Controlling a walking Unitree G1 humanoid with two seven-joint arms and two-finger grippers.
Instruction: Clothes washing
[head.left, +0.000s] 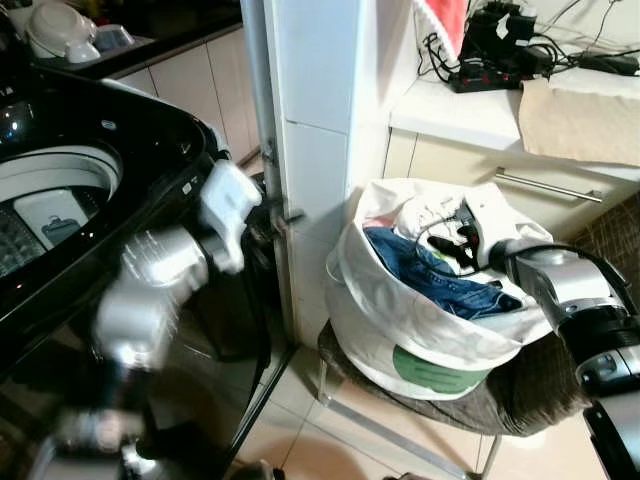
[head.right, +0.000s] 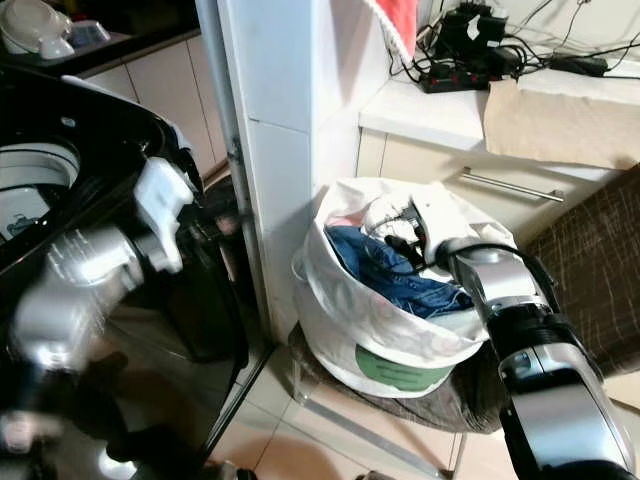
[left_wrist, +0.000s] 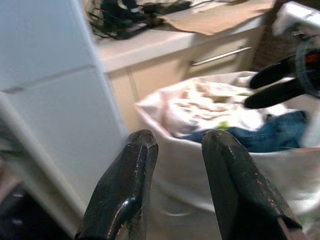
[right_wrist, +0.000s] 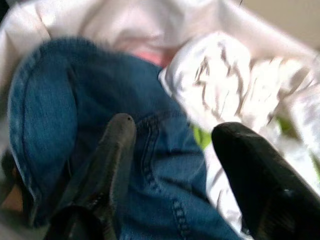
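Note:
A white laundry bag (head.left: 395, 320) stands open on a grey stool (head.left: 525, 400), right of a white pillar. Inside lie blue jeans (head.left: 440, 282) and a white garment (head.left: 425, 212). My right gripper (head.left: 452, 245) reaches into the bag from the right. It is open, just above the jeans (right_wrist: 75, 95) beside the white garment (right_wrist: 225, 80), holding nothing. The black top-loading washing machine (head.left: 150, 130) stands at the left with its drum (head.left: 55, 175) uncovered. My left gripper (left_wrist: 177, 140) is open and empty in front of the machine, pointing toward the bag (left_wrist: 200, 170).
A white tiled pillar (head.left: 310, 100) separates machine and bag. Behind the bag, a counter (head.left: 450, 110) carries a power strip with cables (head.left: 490, 55) and a beige cloth (head.left: 580, 120), above a drawer handle (head.left: 545, 186). Light floor tiles (head.left: 320, 440) lie below.

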